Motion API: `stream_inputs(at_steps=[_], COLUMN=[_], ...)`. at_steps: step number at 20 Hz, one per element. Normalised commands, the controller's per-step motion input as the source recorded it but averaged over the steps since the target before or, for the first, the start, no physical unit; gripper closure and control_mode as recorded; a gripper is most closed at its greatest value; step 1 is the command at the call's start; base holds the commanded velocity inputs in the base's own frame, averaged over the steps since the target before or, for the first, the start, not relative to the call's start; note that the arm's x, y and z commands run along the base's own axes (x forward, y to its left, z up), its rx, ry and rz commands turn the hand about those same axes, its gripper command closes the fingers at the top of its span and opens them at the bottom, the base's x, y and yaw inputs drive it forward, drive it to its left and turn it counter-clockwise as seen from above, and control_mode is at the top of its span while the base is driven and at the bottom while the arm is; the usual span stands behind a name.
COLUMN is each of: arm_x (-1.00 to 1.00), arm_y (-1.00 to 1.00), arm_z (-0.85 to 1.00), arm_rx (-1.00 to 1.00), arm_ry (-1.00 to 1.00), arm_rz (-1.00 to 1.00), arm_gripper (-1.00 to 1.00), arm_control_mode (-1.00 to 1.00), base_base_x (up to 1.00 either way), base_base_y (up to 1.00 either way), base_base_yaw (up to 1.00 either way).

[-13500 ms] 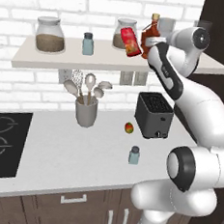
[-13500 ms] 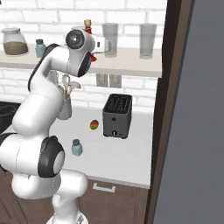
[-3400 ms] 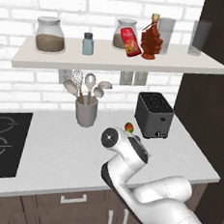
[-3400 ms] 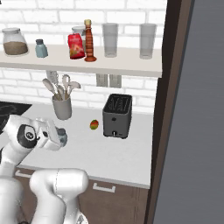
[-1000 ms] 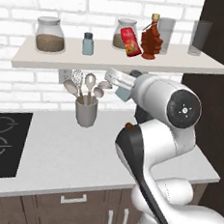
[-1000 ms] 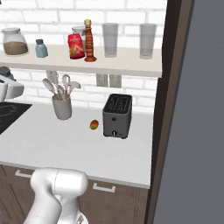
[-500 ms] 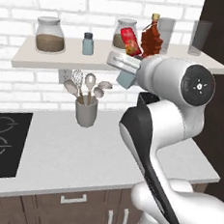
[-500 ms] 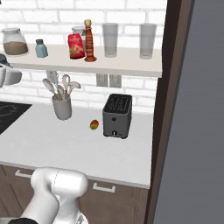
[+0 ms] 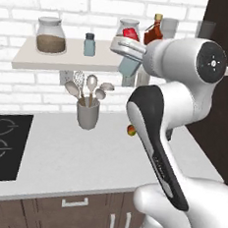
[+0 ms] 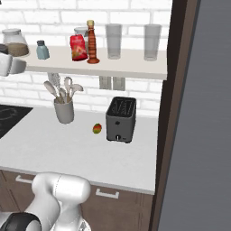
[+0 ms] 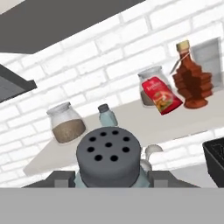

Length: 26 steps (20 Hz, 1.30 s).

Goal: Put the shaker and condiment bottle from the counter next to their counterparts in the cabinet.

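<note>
While carried just below the cabinet point(image 9: 66, 62), small shaker point(image 11: 109, 161) pinched at its body by end effector point(image 11: 109, 180), dark cap facing outward. Probably light, rigid, smooth and slip-prone; best held low on the body, cap left clear. Matching shaker point(image 11: 106, 115) upright on the shelf, left of condiment bottle point(image 11: 190, 77).

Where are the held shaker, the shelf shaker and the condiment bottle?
held shaker point(image 11: 108, 154), hand view, on its dark holed cap.
shelf shaker point(image 9: 89, 45), left base view, on its pale body.
condiment bottle point(image 11: 191, 79), hand view, on its lobed body.
</note>
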Motion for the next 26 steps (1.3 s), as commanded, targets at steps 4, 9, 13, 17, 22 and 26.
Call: stream_inputs(at_steps=[4,9,13,17,22,26], arm_x=[0.29,0.46,0.44,0.59,0.61,0.33], arm_y=[0.03,0.15,0.46,0.07,0.06,0.23], arm_z=[0.17,0.03,-0.23,0.00,0.00,0.00], arm_rx=[0.00,-0.02,-0.13,-0.02,-0.06,-0.16], arm_ry=[0.00,0.06,0.21,0.13,0.07,-0.03], arm_rz=[0.07,0.11,0.13,0.09,0.08,0.02], arm_gripper=[1.00,1.00,1.00,1.00,1.00,1.00], arm_control_mode=[-1.00,-1.00,-1.00,-1.00,-1.00,-1.00], base_base_x=[0.00,0.00,0.00,0.00,0.00,0.00], base_base_y=[0.00,0.00,0.00,0.00,0.00,0.00], base_base_yaw=[0.00,0.00,0.00,0.00,0.00,0.00])
